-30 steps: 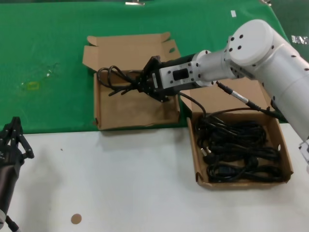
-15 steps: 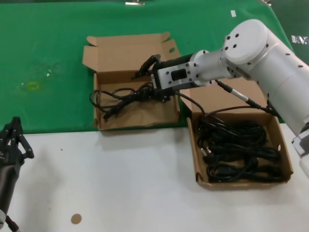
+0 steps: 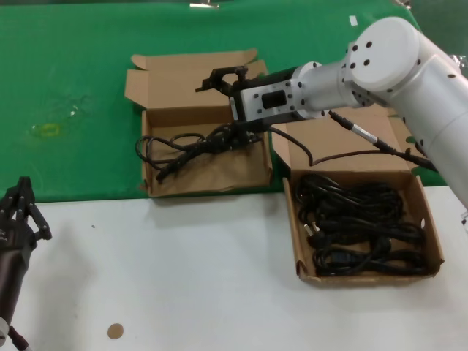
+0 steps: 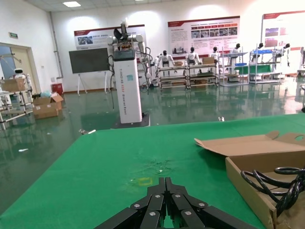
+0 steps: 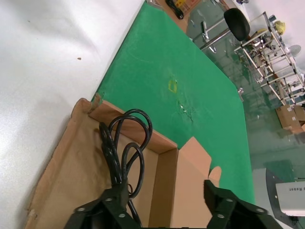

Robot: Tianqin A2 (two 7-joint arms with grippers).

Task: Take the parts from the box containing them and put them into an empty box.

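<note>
A: Brown cardboard, two mailer boxes. The ragged-rimmed box sits on the green cloth; the straight-rimmed box is to its right, mostly on the white table.

B: Cords?

A: One black power cord lies in the ragged-rimmed box, loops toward that box's left wall, one loop reaching over the wall. The other cords are piled in the straight-rimmed box, several bundles filling most of its floor.

B: Right gripper?

A: Right gripper hangs over the right rear part of the ragged-rimmed box, jaws spread wide. Upper finger is above the lid, lower one is down by the plug end of the cord. Grips nothing. In the right wrist view both fingers frame the box's back wall, the cord's loops rising from right beside the left-hand one.

B: Contact with the cord?

A: Lower finger is right at the cord's end; touching or just beside, can't tell.

B: Left?

A: Left gripper is parked low at the table's near left edge, well apart from both boxes. Jaws are closed together, nothing in them.
</note>
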